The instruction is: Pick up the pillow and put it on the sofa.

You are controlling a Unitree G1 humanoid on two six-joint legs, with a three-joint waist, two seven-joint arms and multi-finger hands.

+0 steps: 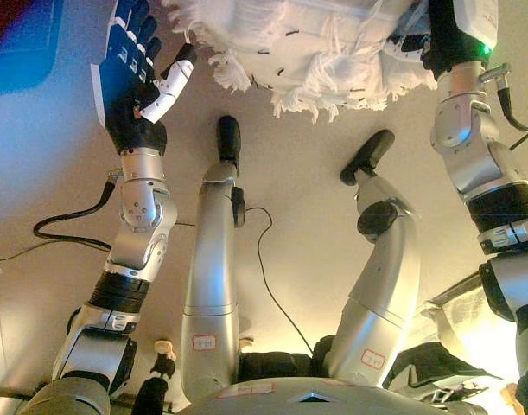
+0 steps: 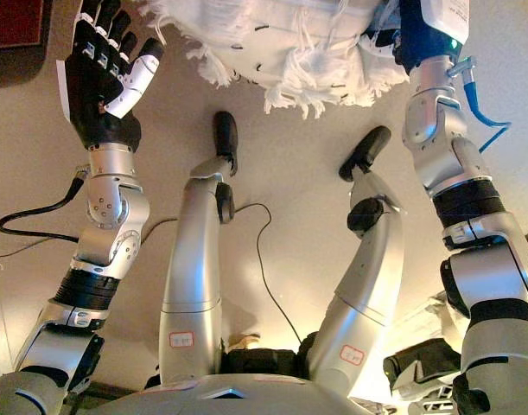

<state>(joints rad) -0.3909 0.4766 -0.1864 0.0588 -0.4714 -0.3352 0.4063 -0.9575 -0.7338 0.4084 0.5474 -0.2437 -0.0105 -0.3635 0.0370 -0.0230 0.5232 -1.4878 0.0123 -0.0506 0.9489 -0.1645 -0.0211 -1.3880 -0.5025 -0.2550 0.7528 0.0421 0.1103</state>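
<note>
A white pillow [image 1: 307, 43] with a shaggy fringe is up off the beige floor at the top middle of the view. My left hand [image 1: 138, 73] is up at the top left, just left of the pillow and apart from it, with its fingers straight and spread. My right hand [image 1: 423, 43] is at the pillow's right edge; its fingers run off the top edge of the view. No sofa shows in view.
A dark red-brown thing [image 2: 17, 22] shows at the top left corner. A pale object [image 1: 458, 303] sits at the lower right by my right arm.
</note>
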